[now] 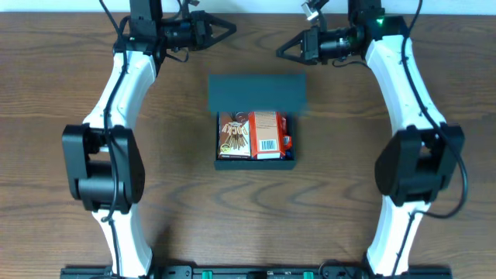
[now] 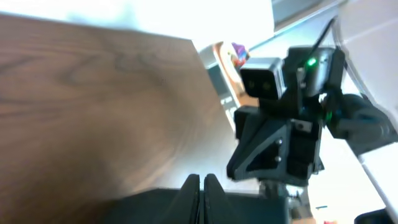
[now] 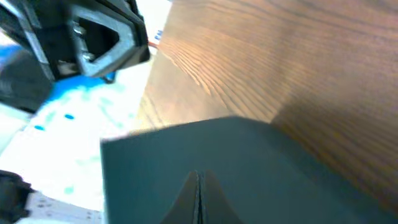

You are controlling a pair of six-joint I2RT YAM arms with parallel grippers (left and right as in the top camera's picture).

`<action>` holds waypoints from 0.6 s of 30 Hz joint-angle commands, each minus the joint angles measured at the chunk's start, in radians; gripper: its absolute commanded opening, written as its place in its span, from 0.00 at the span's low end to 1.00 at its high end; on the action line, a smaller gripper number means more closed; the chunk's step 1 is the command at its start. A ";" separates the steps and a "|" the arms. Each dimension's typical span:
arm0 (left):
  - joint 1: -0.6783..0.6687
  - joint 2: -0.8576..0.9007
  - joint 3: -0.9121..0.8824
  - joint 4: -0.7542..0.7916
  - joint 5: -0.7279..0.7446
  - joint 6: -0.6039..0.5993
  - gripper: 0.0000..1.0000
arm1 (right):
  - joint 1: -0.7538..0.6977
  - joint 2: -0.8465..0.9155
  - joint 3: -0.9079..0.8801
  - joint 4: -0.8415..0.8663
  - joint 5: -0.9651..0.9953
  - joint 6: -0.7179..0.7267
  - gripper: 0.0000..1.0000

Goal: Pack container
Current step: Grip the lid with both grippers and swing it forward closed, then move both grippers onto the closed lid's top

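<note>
Could crease the flap lid (image 1: pixel 257 91) of the container (image 1: pixel 256 163), open at mid-table with the flap raised toward the far edge, if pushed from one side only. Could also jam the flap on the orange carton (image 1: pixel 266 133) or brown packet (image 1: pixel 233 134) inside. Hovers beyond the flap with left gripper (image 1: pixel 232 31) and right gripper (image 1: pixel 280 52), tips facing each other, fingers pressed together, holding nothing.

Overhead view looks straight down on the surface (image 1: pixel 46 77) from well above. Left wrist view, high at the far edge, faces right toward the right claw (image 1: pixel 280 52). Right wrist view faces left, close over the container (image 3: pixel 249 162) lid, toward the left claw (image 1: pixel 232 29).
</note>
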 commanded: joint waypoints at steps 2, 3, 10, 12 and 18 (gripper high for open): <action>-0.045 -0.050 0.016 -0.161 0.013 0.185 0.06 | 0.042 -0.085 0.015 -0.122 0.277 -0.152 0.02; -0.051 -0.052 0.016 -0.212 0.002 0.218 0.05 | 0.048 -0.093 0.015 -0.148 0.312 -0.159 0.02; -0.092 -0.055 0.016 -0.542 -0.299 0.435 0.06 | 0.065 -0.104 0.015 -0.317 0.573 -0.155 0.02; -0.116 -0.054 0.016 -0.631 -0.375 0.502 0.06 | 0.077 -0.104 0.015 -0.374 0.676 -0.139 0.02; -0.227 -0.054 0.016 -0.842 -0.476 0.747 0.06 | 0.109 -0.167 0.015 -0.560 0.955 -0.067 0.02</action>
